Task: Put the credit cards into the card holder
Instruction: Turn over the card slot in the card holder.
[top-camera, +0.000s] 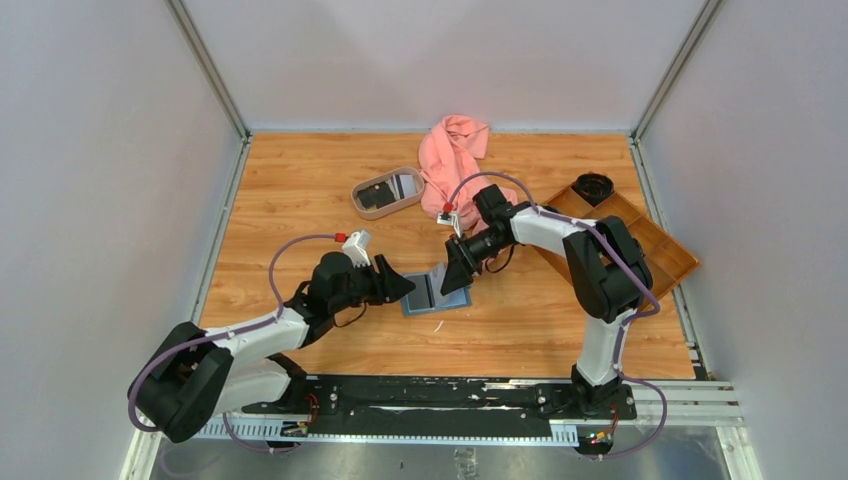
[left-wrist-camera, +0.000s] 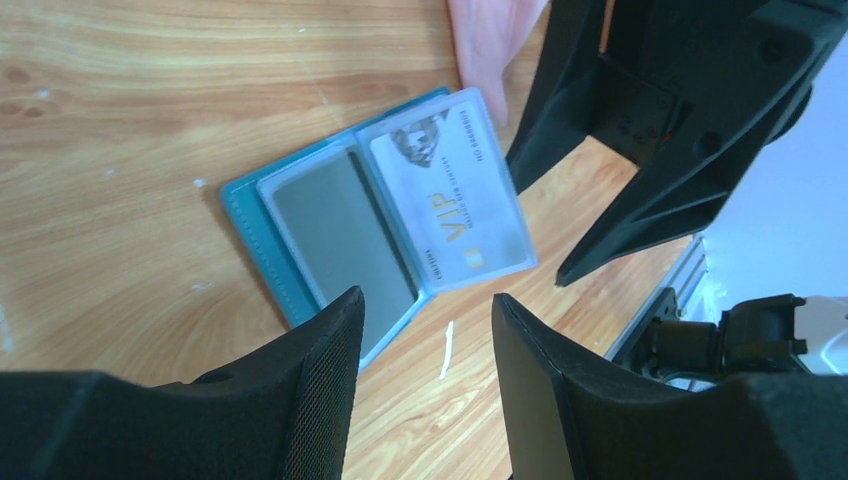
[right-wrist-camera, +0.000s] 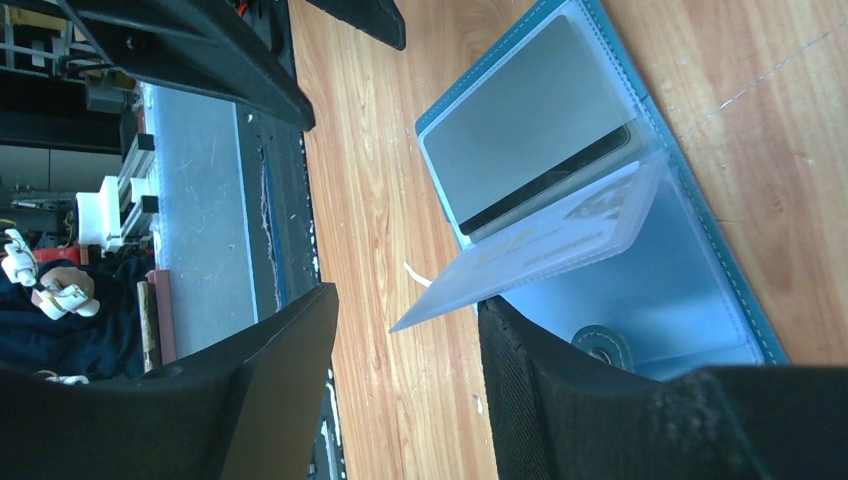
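- Left of centre, left gripper (top-camera: 398, 284) gapes empty beside holder (top-camera: 425, 293); a nudge could slide it.
- Mid-table, holder lies open, card (left-wrist-camera: 450, 200) sleeved, leaf (right-wrist-camera: 540, 255) tilted up; it may flop over.
- Right gripper (top-camera: 460, 278) hovers open above, could snag that leaf.

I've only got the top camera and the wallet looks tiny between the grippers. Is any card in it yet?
Observer: Yes. The left wrist view shows a pale card marked VIP in gold inside a clear sleeve of the card holder.
Operator: Is it lying flat?
Observer: No. In the right wrist view it tilts up off the open holder.
Operator: Is a gripper clamped on it?
Observer: No. The left gripper and right gripper both stand open.
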